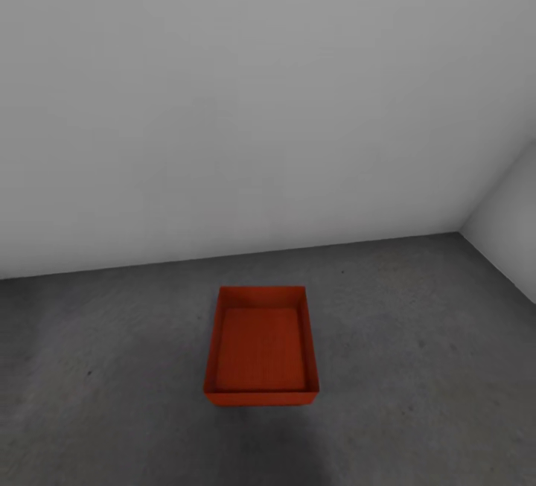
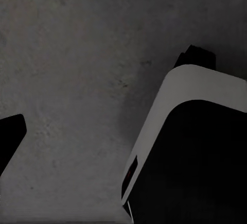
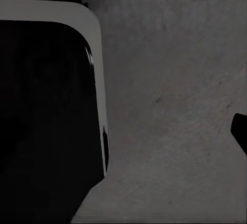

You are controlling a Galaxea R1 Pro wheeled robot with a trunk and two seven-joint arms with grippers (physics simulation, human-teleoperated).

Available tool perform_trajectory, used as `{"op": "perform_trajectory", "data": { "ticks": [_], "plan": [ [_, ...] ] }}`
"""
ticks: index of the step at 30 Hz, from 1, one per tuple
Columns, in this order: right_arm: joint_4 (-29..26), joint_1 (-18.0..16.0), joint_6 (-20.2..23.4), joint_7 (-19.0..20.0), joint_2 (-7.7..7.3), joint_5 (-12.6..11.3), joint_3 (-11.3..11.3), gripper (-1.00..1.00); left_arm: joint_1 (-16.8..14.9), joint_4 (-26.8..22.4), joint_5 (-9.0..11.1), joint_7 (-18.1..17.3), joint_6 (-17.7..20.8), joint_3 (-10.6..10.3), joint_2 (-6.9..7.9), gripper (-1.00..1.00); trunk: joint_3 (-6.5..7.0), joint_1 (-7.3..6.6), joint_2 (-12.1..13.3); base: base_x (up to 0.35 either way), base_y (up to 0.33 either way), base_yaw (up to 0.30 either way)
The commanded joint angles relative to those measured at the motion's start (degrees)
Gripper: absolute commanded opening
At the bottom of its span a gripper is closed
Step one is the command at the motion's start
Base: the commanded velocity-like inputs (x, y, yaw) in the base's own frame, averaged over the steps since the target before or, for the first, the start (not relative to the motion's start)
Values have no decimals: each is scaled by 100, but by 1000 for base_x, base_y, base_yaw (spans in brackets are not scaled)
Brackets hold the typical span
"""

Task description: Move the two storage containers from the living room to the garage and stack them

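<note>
One red-orange storage container (image 1: 261, 347) sits upright and empty on the dark grey concrete floor (image 1: 417, 337) of the garage, a short way out from the plain white-grey wall, in the lower middle of the head view. In the left wrist view, one dark fingertip (image 2: 9, 134) of my left gripper shows at the frame edge over bare floor. A dark fingertip (image 3: 241, 131) of my right gripper likewise shows at the frame edge in the right wrist view. Nothing lies between the fingers of either gripper, and both stand open.
A white-grey wall (image 1: 246, 114) runs behind the container and meets a side wall (image 1: 514, 225) in a corner at the right. My white and black base (image 2: 195, 147) stands on the floor beside each gripper (image 3: 46, 105).
</note>
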Motion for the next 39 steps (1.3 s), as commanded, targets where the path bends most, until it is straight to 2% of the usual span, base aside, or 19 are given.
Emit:
{"op": "perform_trajectory", "data": {
  "ticks": [1, 4, 5, 10, 35, 39],
  "plan": [
    [17, 19, -38, 11, 6, -51, 50, 100, 6, 0, 3, 11, -8, 25, 0, 100, 15, -23, 39, 0, 0, 0],
    [17, 106, -50, 48, 42, -43, 52, 100, 70, 1, 5, 9, -149, 25, 0, 100, 69, -89, 159, 0, 0, 0],
    [17, 143, -54, 58, 104, -41, 54, 100, 117, 1, 3, 9, -212, 25, 0, 100, 87, -110, 200, 0, 0, 0],
    [17, 222, -67, 65, 154, -35, 59, 100, 217, 3, 1, 3, -248, 25, -19, 100, 177, -220, 400, 0, 0, 0],
    [17, 253, -214, 66, 146, -47, 61, 100, 401, -2, 30, -5, -323, 25, -54, 100, 625, -769, 1403, 0, 0, 0],
    [17, 254, -214, 68, 154, -45, 63, 100, 408, 0, 27, -186, -332, 25, -53, 100, 697, -857, 1563, 0, 0, 0]
  ]
}}
